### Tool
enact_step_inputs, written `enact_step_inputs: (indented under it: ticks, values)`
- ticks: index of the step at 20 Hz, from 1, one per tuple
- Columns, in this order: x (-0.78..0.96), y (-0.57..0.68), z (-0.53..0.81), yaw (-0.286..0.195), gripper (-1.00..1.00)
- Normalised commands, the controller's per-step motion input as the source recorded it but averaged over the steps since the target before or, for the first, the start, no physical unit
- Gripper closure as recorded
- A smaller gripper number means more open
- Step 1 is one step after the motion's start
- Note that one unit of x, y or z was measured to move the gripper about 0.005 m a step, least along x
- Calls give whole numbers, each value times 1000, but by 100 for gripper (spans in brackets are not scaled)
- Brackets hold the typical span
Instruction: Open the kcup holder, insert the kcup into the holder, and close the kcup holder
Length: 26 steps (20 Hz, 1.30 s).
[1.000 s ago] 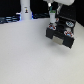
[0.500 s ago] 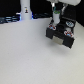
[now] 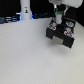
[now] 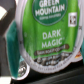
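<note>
The end effector (image 3: 59, 21) hangs directly over the kcup holder (image 3: 62, 37) at the far right of the white surface (image 3: 27, 55) in the exterior view, grasping the kcup (image 4: 45, 31) between its fingers, probably so the pod can be lowered into a slot of the black box. The wrist view is filled by the pod's green foil lid, printed "Green Mountain" and "Dark Magic". A tall white post (image 3: 25, 10) stands far left, well apart.

The gripper (image 3: 58, 23) is hanging right over the black kcup holder (image 3: 61, 36). A white post (image 3: 24, 10) is standing well off to its side.
</note>
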Motion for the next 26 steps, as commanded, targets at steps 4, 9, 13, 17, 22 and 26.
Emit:
enact_step_inputs:
  ticks: [4, 9, 13, 17, 22, 26]
  values:
    - [189, 154, 21, 0, 100]
    - [210, 55, 3, -6, 100]
    - [165, 62, 19, -2, 100]
    - [576, 173, 184, -10, 100]
    - [758, 297, 219, -25, 100]
    - [447, 156, 47, -38, 100]
